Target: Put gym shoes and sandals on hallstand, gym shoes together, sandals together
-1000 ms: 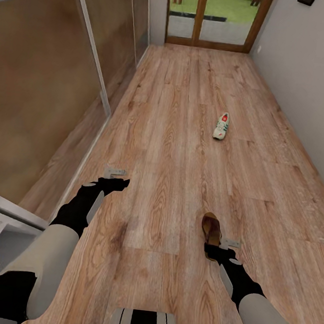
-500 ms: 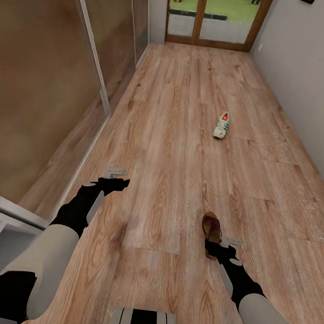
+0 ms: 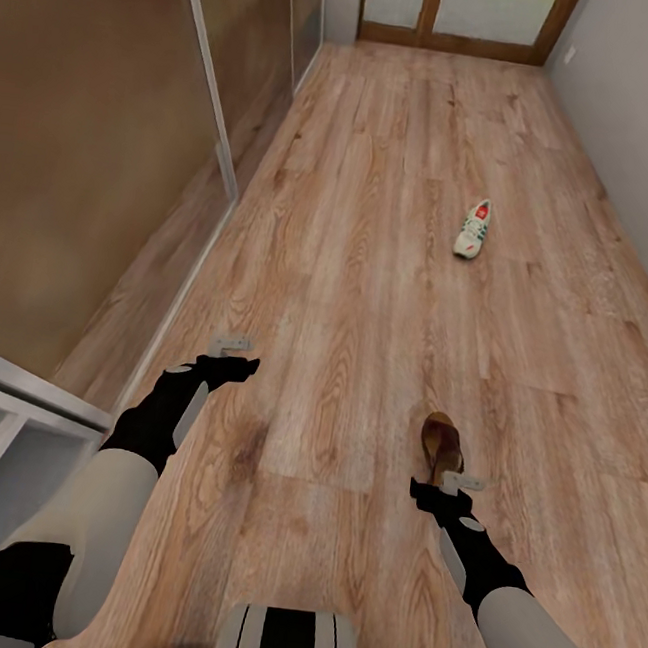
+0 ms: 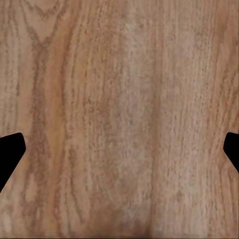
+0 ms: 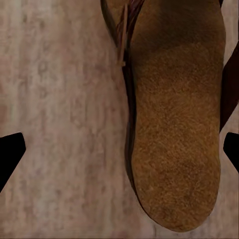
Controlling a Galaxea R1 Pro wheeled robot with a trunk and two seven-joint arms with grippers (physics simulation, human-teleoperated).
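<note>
As I meant to lift the dark brown leather sandal with its tan suede-like footbed [image 3: 442, 441] off the light brown wood-grain plank floor [image 3: 370, 269], the step in hand looked to be lining up for the grasp, and I judged it would go best if I brought my fingers down squarely astride the sole's narrow width, not along its length, and closed low enough to catch the edges without scraping the planks.

Going from left to right: my left gripper [image 3: 231, 344] hung over bare planks with its jaws spread wide and nothing between them; in its wrist view [image 4: 119, 149] the two dark fingertips sat at opposite edges with only wood grain between. My right gripper [image 3: 463, 481] was likewise wide apart and empty, poised just above the sandal's heel end. In the right wrist view [image 5: 119, 149] the footbed [image 5: 174, 124] lay off-centre between the tips, crowding one finger, so I reckoned a small sideways shift was needed first.

Well apart, further up the corridor, the white lace-up sneaker with green stripes [image 3: 473, 228] lay on the floor.
</note>
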